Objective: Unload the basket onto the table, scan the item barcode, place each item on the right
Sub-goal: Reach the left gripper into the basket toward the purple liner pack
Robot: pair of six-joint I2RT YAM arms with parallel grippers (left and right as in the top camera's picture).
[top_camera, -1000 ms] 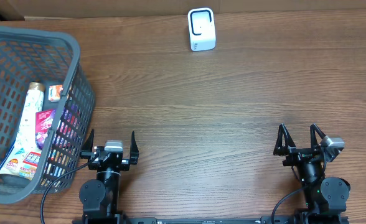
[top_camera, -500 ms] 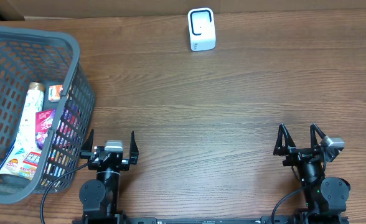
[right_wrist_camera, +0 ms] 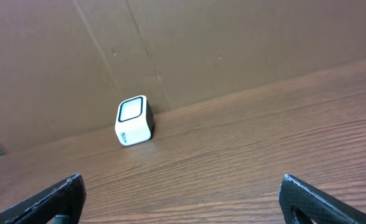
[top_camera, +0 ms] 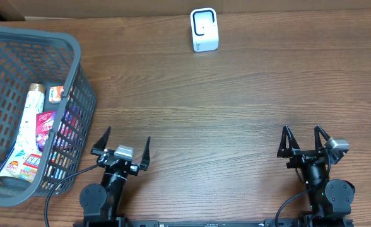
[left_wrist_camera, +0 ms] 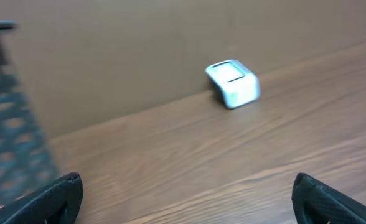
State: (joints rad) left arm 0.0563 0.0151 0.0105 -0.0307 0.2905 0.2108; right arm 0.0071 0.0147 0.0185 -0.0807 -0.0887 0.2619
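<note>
A white barcode scanner [top_camera: 204, 29] stands at the far edge of the table; it also shows as the scanner [left_wrist_camera: 233, 83] in the left wrist view and the scanner [right_wrist_camera: 135, 120] in the right wrist view. Packaged items [top_camera: 34, 132] lie in a grey mesh basket [top_camera: 78, 69] at the left. My left gripper [top_camera: 123, 143] is open and empty near the front edge, just right of the basket. My right gripper [top_camera: 304, 139] is open and empty at the front right. No barcode is readable from here.
A brown cardboard wall [right_wrist_camera: 201, 43] backs the table behind the scanner. The basket's side [left_wrist_camera: 9, 155] fills the left of the left wrist view. Bare wood table [top_camera: 236, 113] lies between the grippers and the scanner.
My left gripper has shifted right and turned slightly, away from the basket; its view is blurred by motion. The right arm has not moved.
</note>
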